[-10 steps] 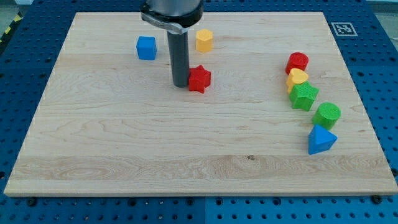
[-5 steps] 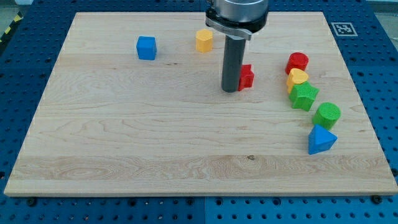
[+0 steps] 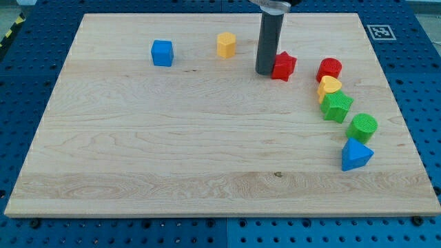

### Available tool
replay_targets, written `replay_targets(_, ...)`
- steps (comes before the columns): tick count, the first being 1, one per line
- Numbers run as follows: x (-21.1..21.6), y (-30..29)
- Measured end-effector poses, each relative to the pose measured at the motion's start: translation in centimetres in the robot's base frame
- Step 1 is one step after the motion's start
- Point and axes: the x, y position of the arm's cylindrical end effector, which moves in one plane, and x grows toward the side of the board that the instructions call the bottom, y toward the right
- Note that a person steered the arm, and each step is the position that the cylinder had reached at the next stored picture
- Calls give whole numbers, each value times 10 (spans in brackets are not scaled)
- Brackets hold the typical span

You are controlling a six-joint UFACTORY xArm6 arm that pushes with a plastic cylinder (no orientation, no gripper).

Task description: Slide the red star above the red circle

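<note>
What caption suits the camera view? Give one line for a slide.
My tip presses the red star's left side, the star left of the red circle.

Your wooden table (image 3: pixel 138 151) carries a blue cube (image 3: pixel 162 53), yellow hexagon (image 3: pixel 226 45) and red star (image 3: pixel 282 66). At the view's right curve a red circle (image 3: pixel 330 69), yellow heart (image 3: pixel 329 85), green star (image 3: pixel 336 106), green circle (image 3: pixel 362 127) and blue triangle (image 3: pixel 355 154).

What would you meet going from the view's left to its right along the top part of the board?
Blue cube → yellow block → my tip, against the red star's left side → red star → red circle.
</note>
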Motion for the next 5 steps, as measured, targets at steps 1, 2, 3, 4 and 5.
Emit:
replay_targets(1,0,0)
replay_targets(2,7,11)
replay_targets(3,25,35)
replay_targets(4,44,51)
replay_targets(5,58,54)
